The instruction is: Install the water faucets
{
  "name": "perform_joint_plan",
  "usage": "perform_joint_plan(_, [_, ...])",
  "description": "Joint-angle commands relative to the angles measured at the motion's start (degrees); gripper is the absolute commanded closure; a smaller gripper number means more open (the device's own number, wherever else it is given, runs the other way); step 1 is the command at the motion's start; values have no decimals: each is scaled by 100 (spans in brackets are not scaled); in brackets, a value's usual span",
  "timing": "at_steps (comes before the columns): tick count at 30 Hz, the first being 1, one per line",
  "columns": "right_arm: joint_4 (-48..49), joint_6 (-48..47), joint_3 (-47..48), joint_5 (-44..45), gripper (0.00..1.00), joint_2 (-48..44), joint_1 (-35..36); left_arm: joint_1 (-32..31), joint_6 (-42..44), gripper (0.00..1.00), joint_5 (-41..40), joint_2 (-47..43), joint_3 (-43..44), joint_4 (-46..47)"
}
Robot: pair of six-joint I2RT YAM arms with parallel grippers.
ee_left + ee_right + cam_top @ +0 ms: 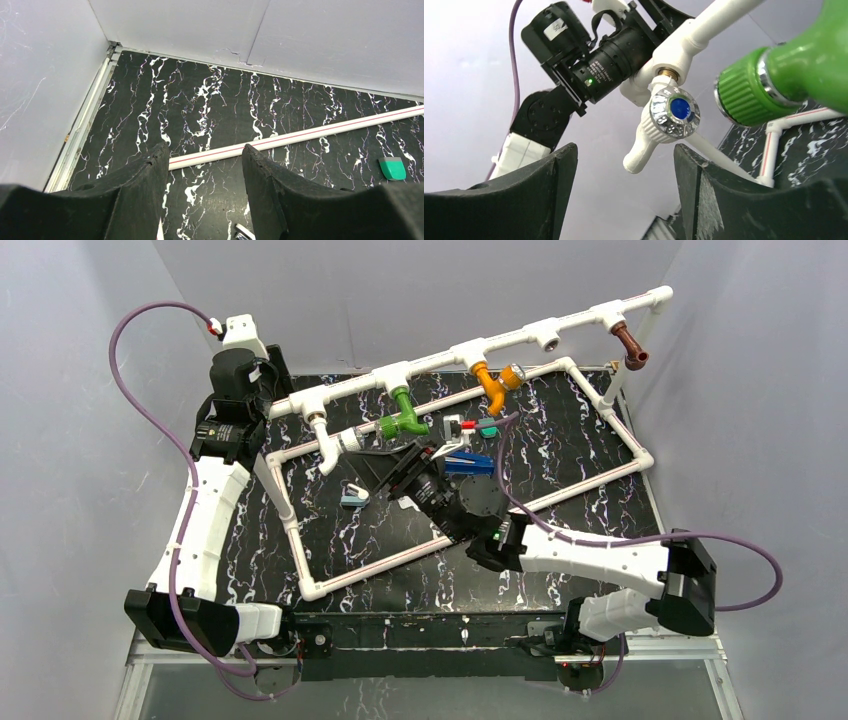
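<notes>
White faucet (667, 125) appears seated in the leftmost tee of the pipe frame (704, 25), so the right gripper (624, 150) is held open facing its knob, nothing gripped; the left gripper (205, 150) is parked aside, open and empty.

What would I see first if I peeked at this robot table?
Your eye goes to the bright taps hanging from the long white pipe frame across the back of the table. There is a green faucet, an orange faucet and a brown faucet at the far right end. Next comes the right claw, open and facing a white faucet with a shiny blue-dotted knob near the pipe's left end.
</notes>
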Motion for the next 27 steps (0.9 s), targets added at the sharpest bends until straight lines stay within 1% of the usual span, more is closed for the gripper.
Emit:
perform_joint_plan(1, [-325,-1229,55,-734,23,-382,-113,-172,9,47,197,175,-341,-1389])
perform_joint_plan(7, [-1040,-2584,206,-1366,25,-820,-192,-172,11,47,207,184,-335,-1395])
perform_joint_plan(12, [-1862,-4127,565,-1951,24,-1027,-194,-199,14,47,190,217,-353,-1389])
perform_joint_plan(14, [-2072,-4680,645,-2186,22,-1092,-194,-205,22,47,180,227,-352,-1393])
perform_joint_plan(17, [-2197,-5724,643,-2740,20,-1202,-194,-222,23,47,176,251,-332,-1389])
perform_joint_plan(19, [-2341,-6359,710,-2822,20,-1213,-194,-237,20,47,184,270,-323,-1403])
perform_joint_plan(27, [-2640,-9403,844,-3310,20,-999,-183,-328,56,47,110,310,-324,-1404])
